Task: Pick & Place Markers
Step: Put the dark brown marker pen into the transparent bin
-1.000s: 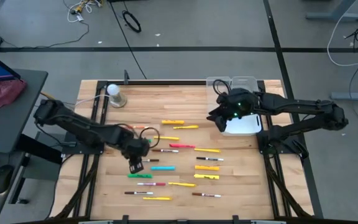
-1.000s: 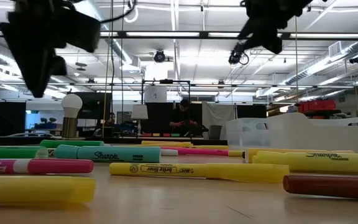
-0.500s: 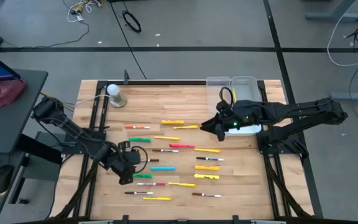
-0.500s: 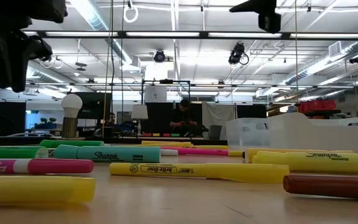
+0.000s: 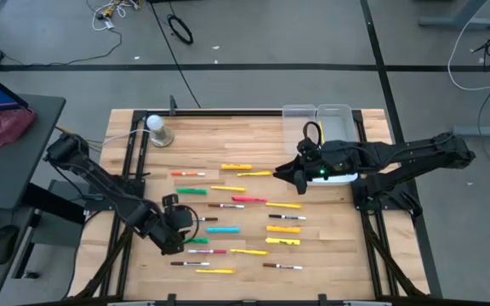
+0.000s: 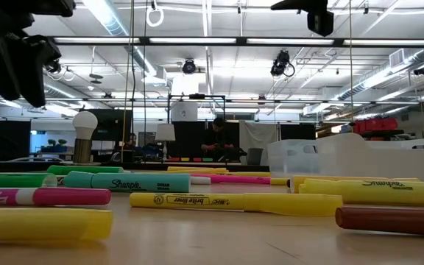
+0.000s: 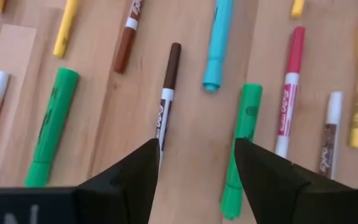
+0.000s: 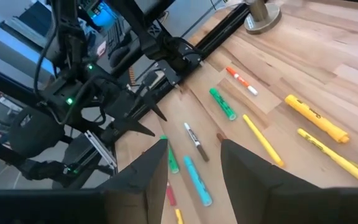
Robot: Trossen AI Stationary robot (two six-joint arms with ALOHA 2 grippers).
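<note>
Markers [image 5: 245, 214] lie scattered flat across the table's [image 5: 253, 140] middle. Left gripper [image 7: 194, 163] hangs low over them, jaws spread and empty, a thin white-barrelled marker [image 7: 166, 106] just ahead. Right gripper [image 8: 191, 158] hovers by the bin [image 5: 334, 113], released. Likely light, rigid, round, prone to rolling; pinch mid-barrel, crosswise.

Both arms are matte black, built of jointed tubular segments. The right end effector [image 5: 294, 176] carries a small green indicator light and a looped black cable on its wrist. The left end effector [image 7: 194, 171] has two dark, wedge-shaped, tapered fingers [image 7: 266, 180].
</note>
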